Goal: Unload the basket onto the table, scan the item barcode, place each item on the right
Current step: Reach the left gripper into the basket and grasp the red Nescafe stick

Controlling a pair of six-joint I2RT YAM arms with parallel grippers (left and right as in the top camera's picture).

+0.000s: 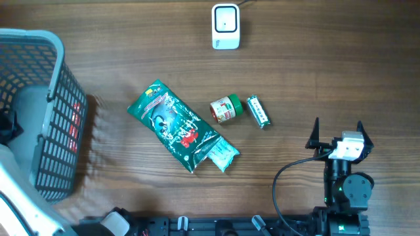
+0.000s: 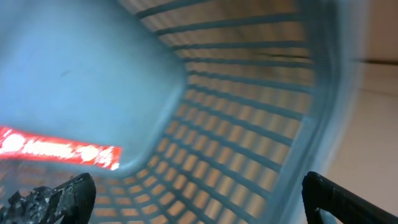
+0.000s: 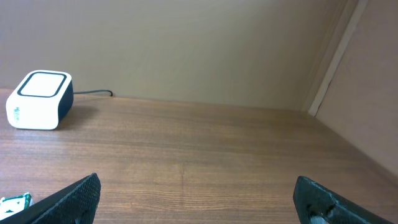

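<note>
The white barcode scanner [image 1: 225, 26] stands at the table's far edge; the right wrist view shows the scanner [image 3: 39, 99] at far left. Three items lie mid-table: a green pouch [image 1: 177, 128], a small jar with a green lid [image 1: 225, 109] and a small green pack [image 1: 258, 111]. A red packet [image 2: 56, 148] lies on the floor of the blue basket [image 2: 249, 124]. My left gripper [image 2: 199, 202] moves open above the basket, holding nothing. Near the front right, my right gripper [image 1: 338, 133] stands open and empty over bare wood, to the right of the items.
The blue mesh basket [image 1: 59, 85] fills the left edge of the table, with the left arm [image 1: 8, 126] reaching over it. A cable runs from the scanner toward the wall [image 3: 186, 43]. Bare wood lies between the right gripper [image 3: 196, 202] and the scanner.
</note>
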